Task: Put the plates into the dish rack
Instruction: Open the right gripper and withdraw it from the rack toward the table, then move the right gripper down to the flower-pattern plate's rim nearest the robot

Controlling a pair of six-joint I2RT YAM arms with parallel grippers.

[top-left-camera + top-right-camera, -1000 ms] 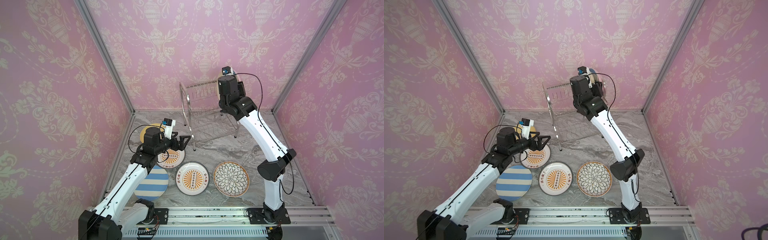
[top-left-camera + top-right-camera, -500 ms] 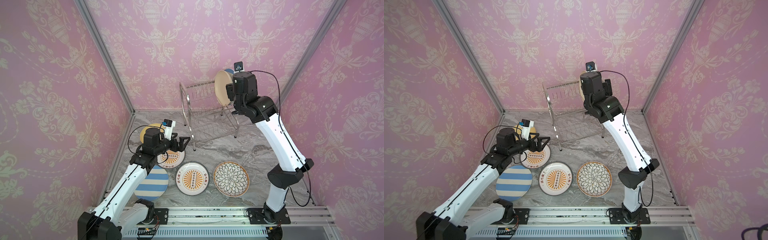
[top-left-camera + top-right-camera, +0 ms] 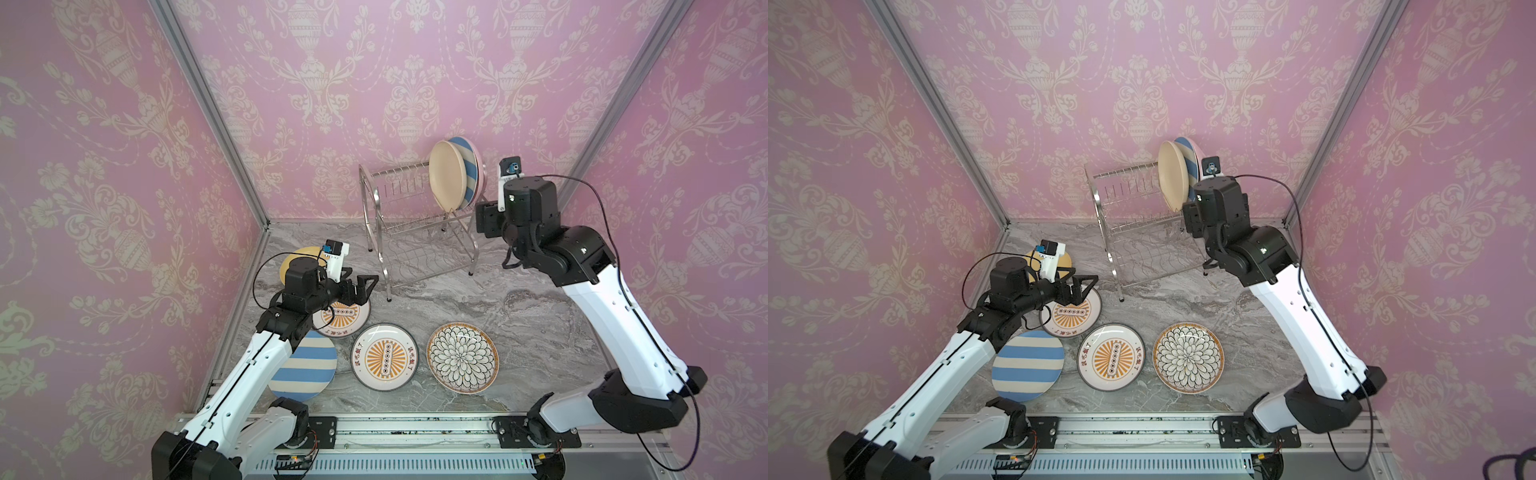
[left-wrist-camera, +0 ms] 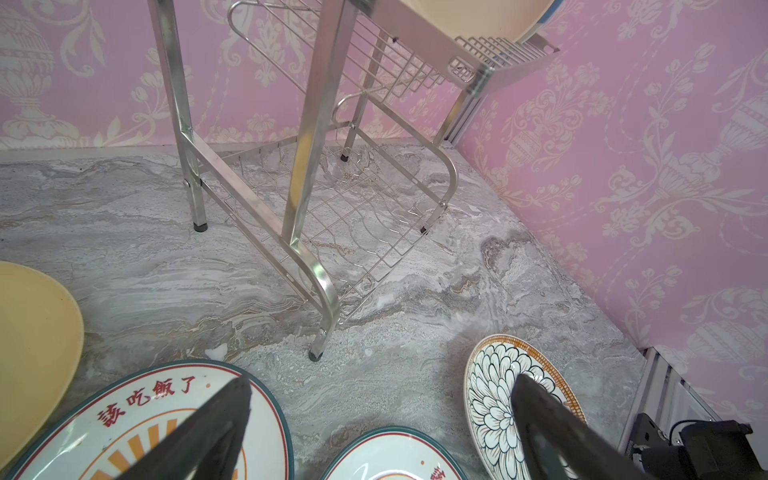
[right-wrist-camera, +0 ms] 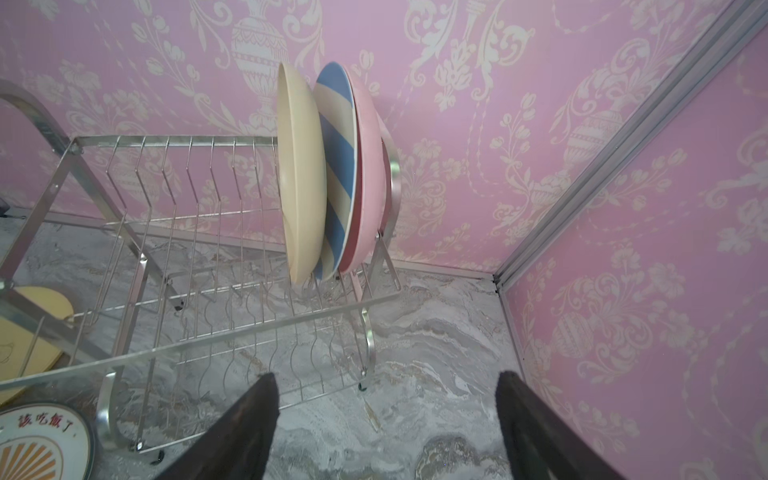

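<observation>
The dish rack [image 3: 370,208] stands at the back of the table in both top views. Its upper tier holds three plates on edge at the right end: beige [image 5: 301,174], blue-white striped [image 5: 338,174] and pink [image 5: 368,178]. My right gripper [image 5: 384,378] hangs open and empty just right of the rack, clear of those plates. On the table lie a yellow plate [image 3: 297,257], two orange sunburst plates [image 3: 345,318] [image 3: 384,357], a black-petal plate [image 3: 462,357] and a striped plate [image 3: 305,368]. My left gripper [image 4: 380,382] hovers open above the rear sunburst plate [image 4: 137,419].
Pink patterned walls close in the left, back and right sides, and the rack's right end sits near the back right corner post [image 5: 623,137]. The rack's lower tier [image 4: 353,216] holds nothing. Bare marble table [image 3: 519,307] lies between the rack and the front plates.
The right gripper has let go of the beige plate, left it standing in the rack's upper tier, and pulled back to the right with its jaws wider. The left arm has barely moved.
</observation>
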